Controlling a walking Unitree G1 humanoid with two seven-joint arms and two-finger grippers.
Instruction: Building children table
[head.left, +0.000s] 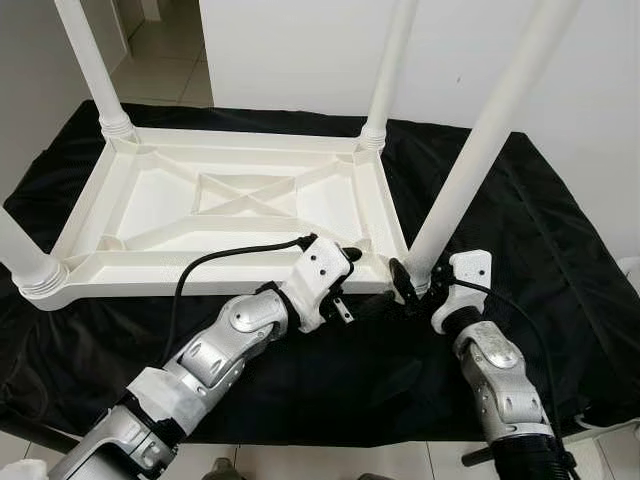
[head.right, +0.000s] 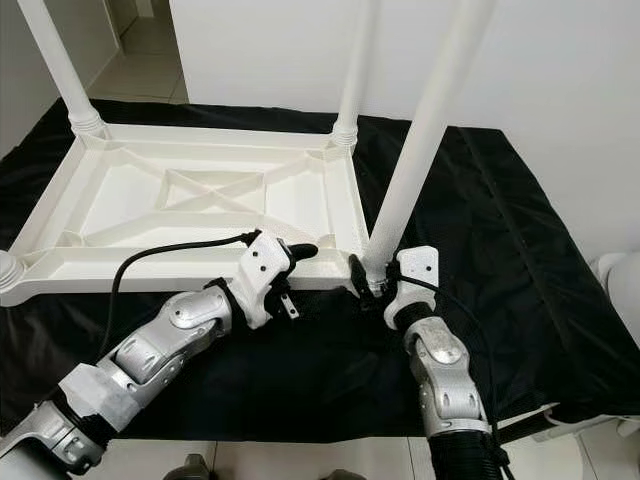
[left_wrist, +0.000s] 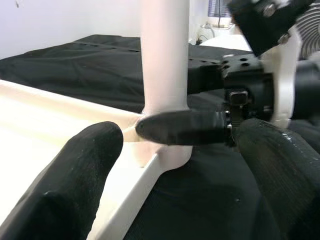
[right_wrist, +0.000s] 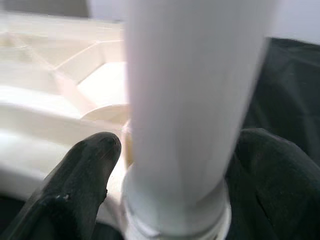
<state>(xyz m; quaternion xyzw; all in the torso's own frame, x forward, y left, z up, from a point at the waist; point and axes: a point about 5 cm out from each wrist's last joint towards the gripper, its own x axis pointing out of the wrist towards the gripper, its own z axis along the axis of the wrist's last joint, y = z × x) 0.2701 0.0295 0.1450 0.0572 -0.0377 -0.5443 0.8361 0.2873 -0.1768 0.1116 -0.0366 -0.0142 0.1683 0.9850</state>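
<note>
The upturned table top (head.left: 240, 215) lies on the black cloth (head.left: 540, 250), three legs seated; the right gripper (head.left: 418, 285) pinches the base of the near-right leg (head.left: 470, 160), while the left gripper (head.left: 352, 262) holds its fingers spread at the near rim just beside it. Risk: if that leg is not fully home in its socket (the joint is hidden behind the fingers), a sideways pull could cock it or drag the top. All four leg ends are cut off above.

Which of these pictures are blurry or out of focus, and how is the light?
Both eye views: sharp and evenly lit. Right wrist view: the table leg is close and soft, the right pincer around it. Left wrist view: near finger blurred, leg base sharper.
</note>
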